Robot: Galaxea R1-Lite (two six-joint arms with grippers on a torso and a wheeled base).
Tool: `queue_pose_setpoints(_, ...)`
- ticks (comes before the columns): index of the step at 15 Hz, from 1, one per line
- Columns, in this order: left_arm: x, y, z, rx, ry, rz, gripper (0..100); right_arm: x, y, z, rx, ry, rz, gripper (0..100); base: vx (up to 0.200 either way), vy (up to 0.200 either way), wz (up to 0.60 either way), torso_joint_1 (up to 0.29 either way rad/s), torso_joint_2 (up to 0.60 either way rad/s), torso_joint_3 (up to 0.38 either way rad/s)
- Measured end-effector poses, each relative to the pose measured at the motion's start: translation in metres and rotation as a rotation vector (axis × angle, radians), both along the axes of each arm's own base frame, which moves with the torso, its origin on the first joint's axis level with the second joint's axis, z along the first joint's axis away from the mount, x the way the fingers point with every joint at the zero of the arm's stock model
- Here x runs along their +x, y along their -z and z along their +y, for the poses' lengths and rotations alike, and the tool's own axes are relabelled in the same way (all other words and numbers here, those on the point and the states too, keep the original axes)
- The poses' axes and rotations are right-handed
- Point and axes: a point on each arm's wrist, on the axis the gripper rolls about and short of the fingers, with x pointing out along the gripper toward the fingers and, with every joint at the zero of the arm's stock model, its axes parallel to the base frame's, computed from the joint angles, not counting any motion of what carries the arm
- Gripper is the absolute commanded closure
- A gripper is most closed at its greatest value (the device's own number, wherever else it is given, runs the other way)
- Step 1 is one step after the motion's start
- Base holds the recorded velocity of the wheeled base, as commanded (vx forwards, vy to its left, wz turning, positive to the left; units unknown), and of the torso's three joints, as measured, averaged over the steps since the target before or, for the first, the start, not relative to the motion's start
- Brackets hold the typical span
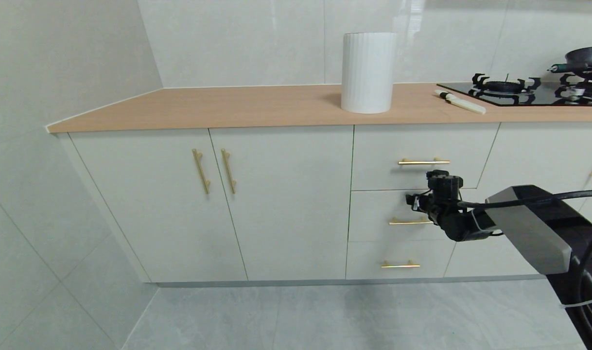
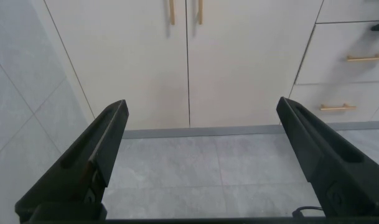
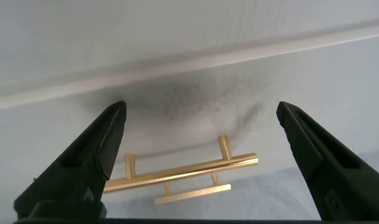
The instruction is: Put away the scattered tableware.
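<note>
Wooden countertop (image 1: 228, 104); gas hob (image 1: 519, 98) in its right end; black pan (image 1: 590, 58) there too; cabinet doors (image 1: 257, 204), drawers (image 1: 422, 143) below it.

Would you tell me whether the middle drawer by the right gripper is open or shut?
Shut: the middle drawer sits flush with the top drawer and bottom drawer, no gap showing.

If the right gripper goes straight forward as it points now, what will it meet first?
Most likely the middle drawer front, close to its gold handle. The open right gripper faces it. The remaining depth is hard to judge.
</note>
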Motion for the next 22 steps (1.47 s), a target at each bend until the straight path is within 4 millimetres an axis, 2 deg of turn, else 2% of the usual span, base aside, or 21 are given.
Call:
queue_pose_setpoints(5, 0.000, 0.000, 0.000, 0.000, 0.000, 0.000, 0, 0.005, 0.004, 0.000, 0.011, 0.017, -0.014, 0, 0.000, 0.000, 0.00, 0.000, 0.00, 0.000)
queue_pose_setpoints(8, 0.000, 0.000, 0.000, 0.000, 0.000, 0.000, 0, 0.003, -0.001, -0.001, 0.019, 0.031, -0.023, 0, 0.000, 0.000, 0.00, 0.000, 0.00, 0.000)
queue_pose_setpoints(9, 0.000, 0.000, 0.000, 0.000, 0.000, 0.000, 0, 0.000, -0.004, -0.002, 0.020, 0.034, -0.019, 0, 0.000, 0.000, 0.00, 0.000, 0.00, 0.000)
queue_pose_setpoints(11, 0.000, 0.000, 0.000, 0.000, 0.000, 0.000, 0, -0.020, -0.016, -0.001, 0.031, 0.025, 0.023, 0, 0.000, 0.000, 0.00, 0.000, 0.00, 0.000)
queue_pose_setpoints(14, 0.000, 0.000, 0.000, 0.000, 0.000, 0.000, 0, -0.078, -0.054, 0.005, 0.054, -0.004, 0.029, 0, 0.000, 0.000, 0.00, 0.000, 0.00, 0.000)
queue_pose_setpoints(17, 0.000, 0.000, 0.000, 0.000, 0.000, 0.000, 0, -0.146, -0.113, -0.003, 0.061, -0.012, -0.052, 0, 0.000, 0.000, 0.00, 0.000, 0.00, 0.000)
queue_pose_setpoints(20, 0.000, 0.000, 0.000, 0.000, 0.000, 0.000, 0, -0.225, -0.183, -0.016, 0.051, -0.004, -0.207, 0, 0.000, 0.000, 0.00, 0.000, 0.00, 0.000)
queue_pose_setpoints(22, 0.000, 0.000, 0.000, 0.000, 0.000, 0.000, 0, -0.293, -0.222, -0.025, -0.011, -0.006, -0.301, 0, 0.000, 0.000, 0.00, 0.000, 0.00, 0.000)
